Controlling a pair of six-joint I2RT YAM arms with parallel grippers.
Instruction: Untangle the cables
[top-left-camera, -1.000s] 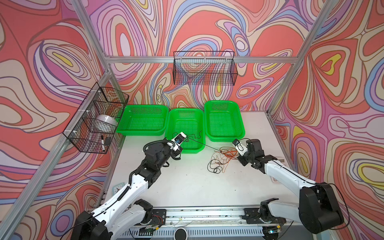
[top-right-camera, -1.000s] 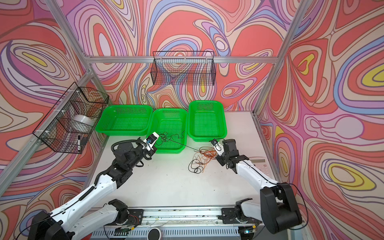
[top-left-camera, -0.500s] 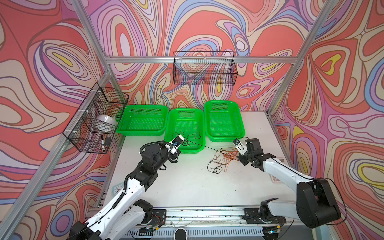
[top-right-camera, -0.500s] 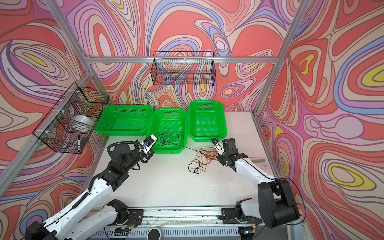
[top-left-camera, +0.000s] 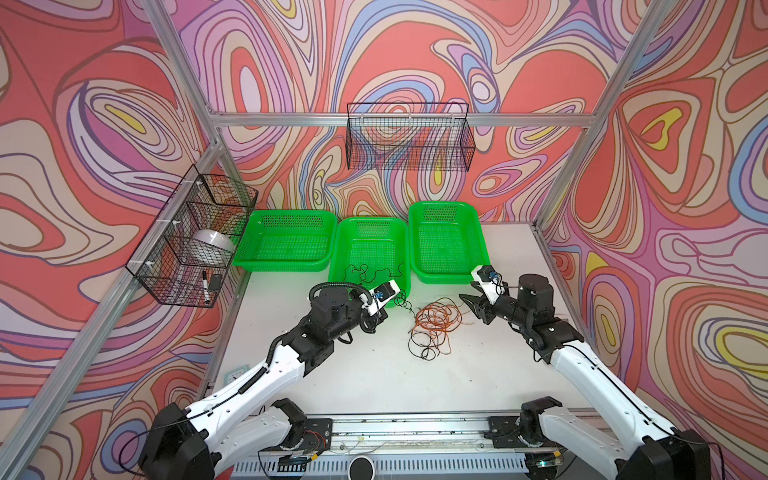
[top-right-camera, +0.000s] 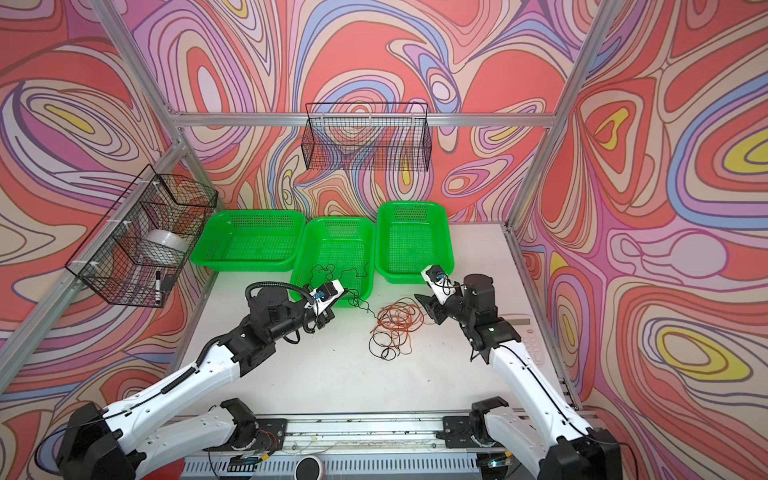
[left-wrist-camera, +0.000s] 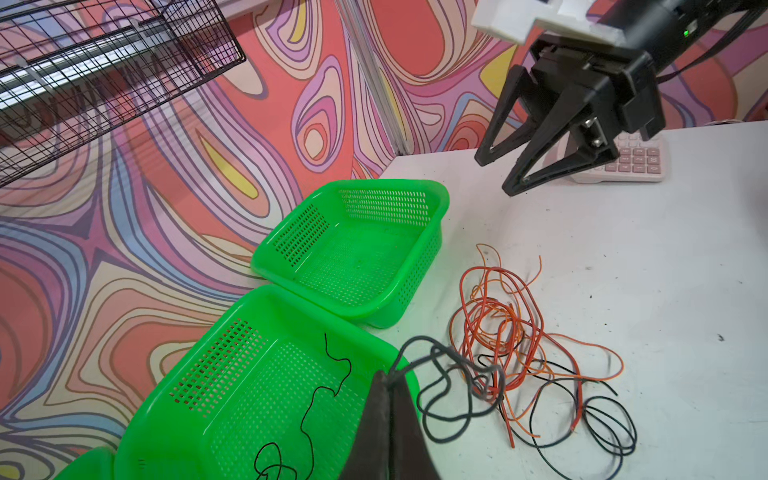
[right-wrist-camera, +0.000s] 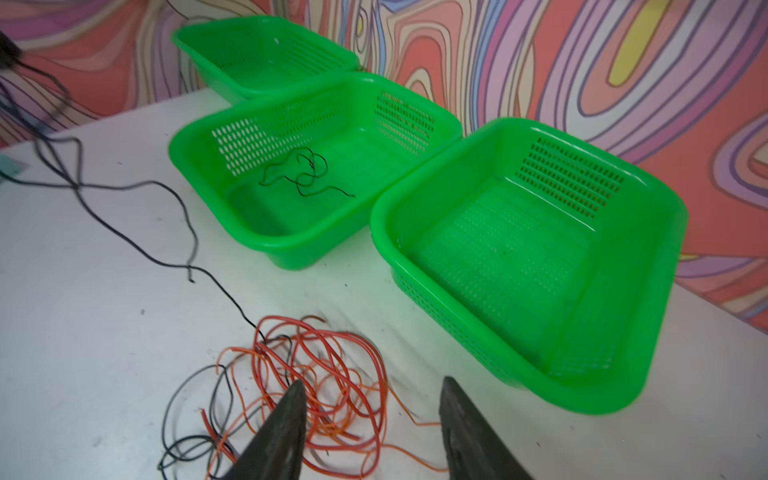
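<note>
Reaching in from the near edge of the white tabletop (top-left-camera: 374, 382), both arms point toward the far wall, and a pink calculator (left-wrist-camera: 623, 162) rests near the tabletop's right edge beside the right arm. The left claw (left-wrist-camera: 388, 380) has its fingers pressed together on the black cable (left-wrist-camera: 419, 338), pinching it at the near rim of the middle basket (top-left-camera: 372, 221), with slack loops hanging just beside the tips. The right claw (top-left-camera: 471, 308) stands spread with nothing between its fingers, just beside the right side of the cables (top-left-camera: 436, 324). The cables lie in a loose heap on the tabletop between the two claws: red and orange-brown loops piled together, black loops spilling out on the near side, one black run leading off toward the left claw. Farther back, three green perforated baskets stand in a row by the wall. The middle basket carries curls of black cable on its floor; the left basket (top-left-camera: 291, 214) and the right basket (top-left-camera: 444, 205) show only bare mesh. On the left wall a black wire basket (top-left-camera: 178, 286) holds a white rounded thing (top-left-camera: 212, 245), a marker (top-left-camera: 205, 286) and a small dark item (top-left-camera: 216, 282) in its compartments. A second wire basket (top-left-camera: 409, 141) hangs on the back wall, the wallpaper showing through it.
</note>
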